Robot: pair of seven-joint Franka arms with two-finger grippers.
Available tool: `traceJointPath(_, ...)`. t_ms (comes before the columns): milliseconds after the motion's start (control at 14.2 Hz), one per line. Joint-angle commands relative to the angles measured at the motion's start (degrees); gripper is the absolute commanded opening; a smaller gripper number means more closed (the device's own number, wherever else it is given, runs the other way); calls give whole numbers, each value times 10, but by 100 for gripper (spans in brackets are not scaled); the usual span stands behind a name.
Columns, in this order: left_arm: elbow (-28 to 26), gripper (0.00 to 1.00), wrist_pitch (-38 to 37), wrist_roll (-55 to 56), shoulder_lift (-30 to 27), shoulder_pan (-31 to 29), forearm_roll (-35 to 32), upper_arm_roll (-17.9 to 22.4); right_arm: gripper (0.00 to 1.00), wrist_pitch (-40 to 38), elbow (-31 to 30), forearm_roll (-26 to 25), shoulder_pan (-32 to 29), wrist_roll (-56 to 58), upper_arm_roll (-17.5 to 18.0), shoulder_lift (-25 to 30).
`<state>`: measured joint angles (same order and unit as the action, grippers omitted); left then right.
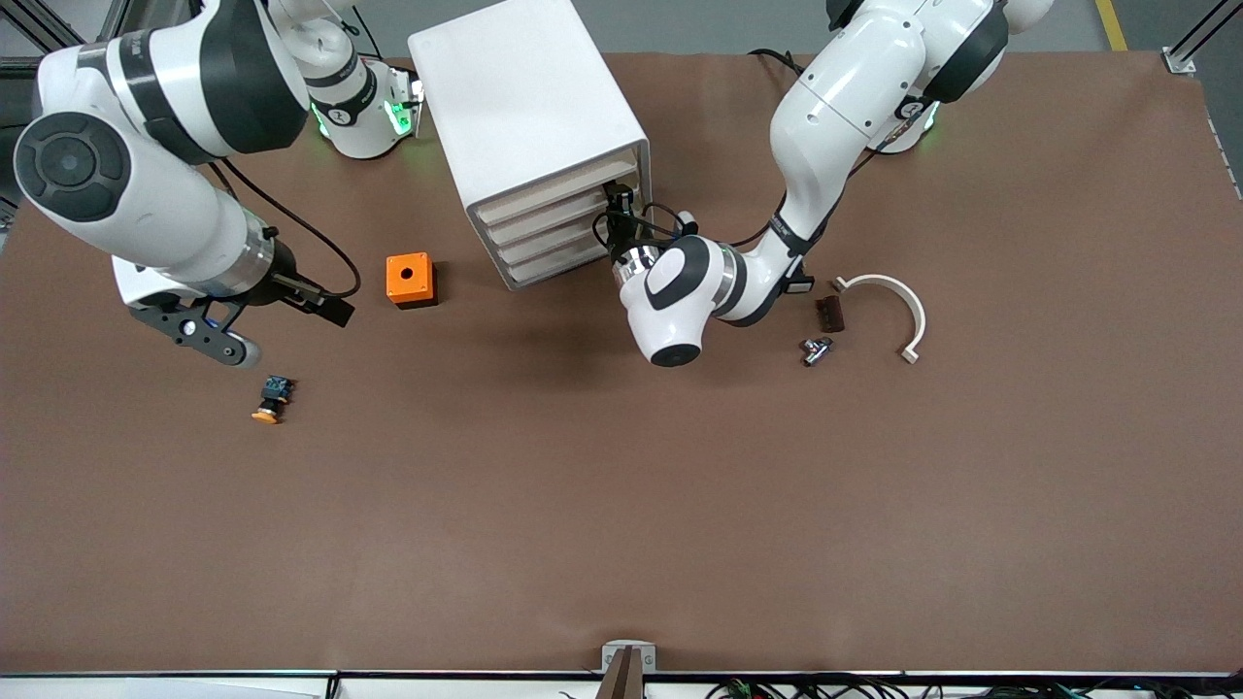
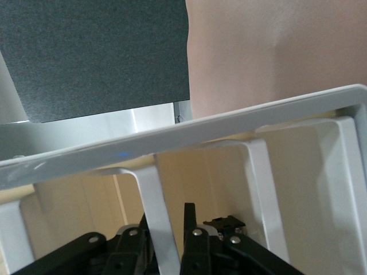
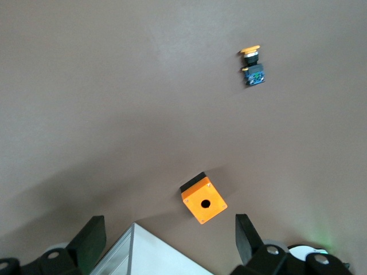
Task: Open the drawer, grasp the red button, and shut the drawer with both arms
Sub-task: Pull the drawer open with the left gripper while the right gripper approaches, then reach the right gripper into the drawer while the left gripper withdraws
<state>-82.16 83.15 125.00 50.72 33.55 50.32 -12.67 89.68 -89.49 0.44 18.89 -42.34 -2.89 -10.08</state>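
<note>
The white drawer cabinet stands near the robots' bases, with its stacked drawers all looking pushed in. My left gripper is at the drawer fronts by the upper drawers. In the left wrist view the left gripper is closing on a white handle bar of a drawer, one black finger on each side. My right gripper hangs open over the table toward the right arm's end, with nothing in it; the right wrist view shows its fingers wide apart. The button is out of view.
An orange box with a hole sits beside the cabinet. An orange-yellow-capped push-button lies nearer the front camera, close under the right gripper. Toward the left arm's end lie a white curved bracket, a small brown block and a metal fitting.
</note>
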Motion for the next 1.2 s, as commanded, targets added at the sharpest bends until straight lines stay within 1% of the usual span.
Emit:
traceJointPath(0, 6, 17, 3, 13, 3, 3, 11, 0, 100, 6, 5, 32, 4, -20, -3, -4)
traceJointPath(211, 6, 16, 3, 17, 3, -2, 9, 1, 100, 17, 5, 33, 29, -63, -3, -12)
traceJointPath(563, 8, 16, 3, 15, 2, -23, 8, 5, 100, 39, 5, 33, 69, -128, -3, -21)
traceJointPath(704, 8, 17, 3, 14, 3, -38, 2, 5, 100, 47, 5, 33, 90, -133, -3, -28)
traceJointPath(986, 9, 17, 3, 15, 2, -75, 0, 6, 100, 55, 5, 33, 106, -166, -3, -34)
traceJointPath(1127, 10, 18, 3, 16, 1, -97, 1, 6, 100, 69, 4, 33, 117, -201, -3, -38)
